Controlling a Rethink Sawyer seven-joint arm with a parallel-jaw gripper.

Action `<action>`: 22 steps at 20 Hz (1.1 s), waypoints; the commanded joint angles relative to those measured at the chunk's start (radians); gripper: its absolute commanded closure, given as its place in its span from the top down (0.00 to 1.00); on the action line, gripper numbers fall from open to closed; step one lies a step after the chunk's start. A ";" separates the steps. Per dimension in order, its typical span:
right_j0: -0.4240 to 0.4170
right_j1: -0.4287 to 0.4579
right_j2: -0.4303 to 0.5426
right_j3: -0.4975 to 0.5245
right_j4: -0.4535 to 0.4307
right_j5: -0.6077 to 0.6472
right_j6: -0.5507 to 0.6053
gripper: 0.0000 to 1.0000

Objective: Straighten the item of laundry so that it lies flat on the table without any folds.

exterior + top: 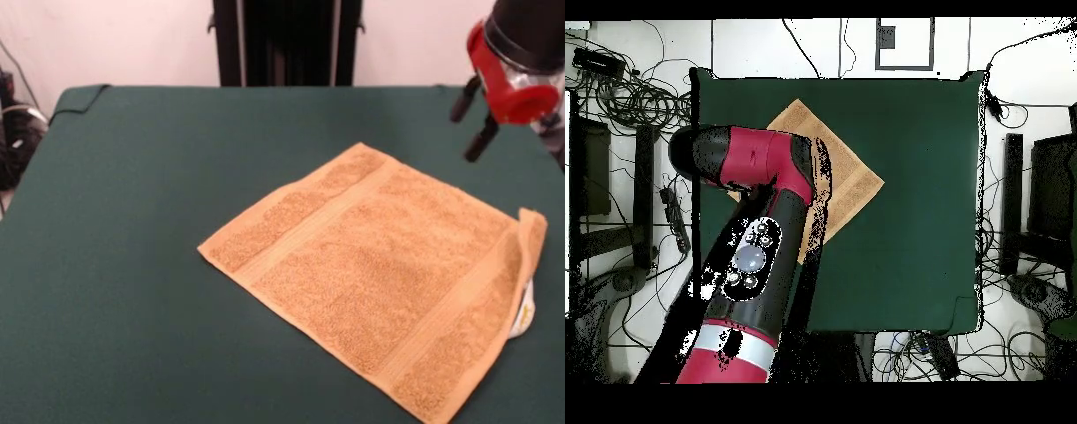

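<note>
Spread apart with nothing between them, the two black fingers of the gripper hang above the green table, near the towel's far right corner but not touching it. A red collar sits just above the fingers.

The orange-tan towel lies on the right half of the table in the front view, turned like a diamond. Most of it is flat, with two flat woven bands running across it. Its right corner is folded over, and a small white label shows beneath that fold.

From overhead, the red and black arm covers part of the towel. Dark green cloth covers the whole table. Behind it stand a pale wall and a black pedestal. Tangled black cables lie on the floor around the table.
</note>
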 commanded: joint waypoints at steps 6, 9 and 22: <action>-0.232 -0.265 0.441 0.390 -0.323 -0.537 -0.679 1.00; -0.275 -0.289 0.446 0.381 -0.405 -0.463 -0.727 1.00; -0.277 -0.288 0.522 0.406 -0.388 -0.434 -0.533 1.00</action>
